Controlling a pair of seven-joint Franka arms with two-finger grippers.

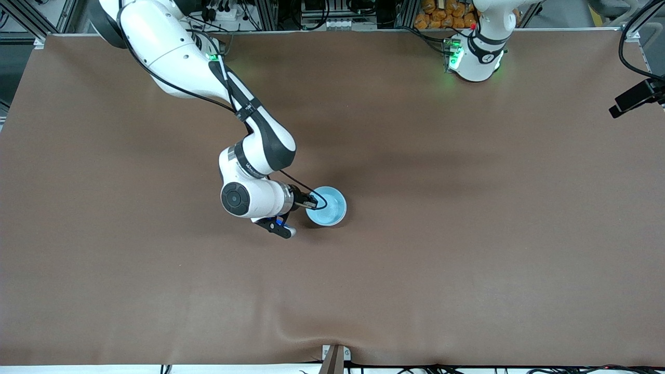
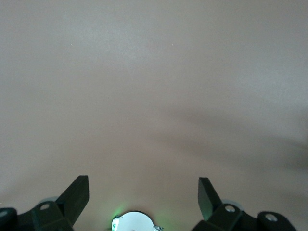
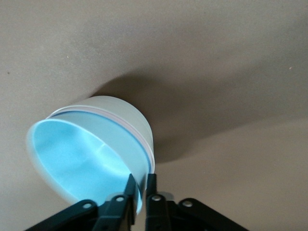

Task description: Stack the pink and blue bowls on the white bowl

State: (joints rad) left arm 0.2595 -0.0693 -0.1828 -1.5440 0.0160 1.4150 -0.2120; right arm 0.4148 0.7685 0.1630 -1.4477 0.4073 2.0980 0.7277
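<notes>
The light blue bowl (image 1: 328,208) is at the table's middle. In the right wrist view the blue bowl (image 3: 77,159) sits nested inside a pale white bowl (image 3: 118,107). A thin pinkish rim line (image 3: 126,126) shows between them; the rest of the pink bowl is hidden. My right gripper (image 1: 313,201) (image 3: 141,177) is shut on the stack's rim on the side toward the right arm's end, with one finger inside the blue bowl and one outside the wall. My left gripper (image 2: 143,185) is open and empty, high over bare table, and shows in the front view.
The brown table cover (image 1: 467,234) has a raised crease at its edge nearest the front camera (image 1: 291,324). The left arm's base (image 1: 475,52) stands at the table's robot edge. My black left gripper (image 1: 636,96) sticks in at the left arm's end.
</notes>
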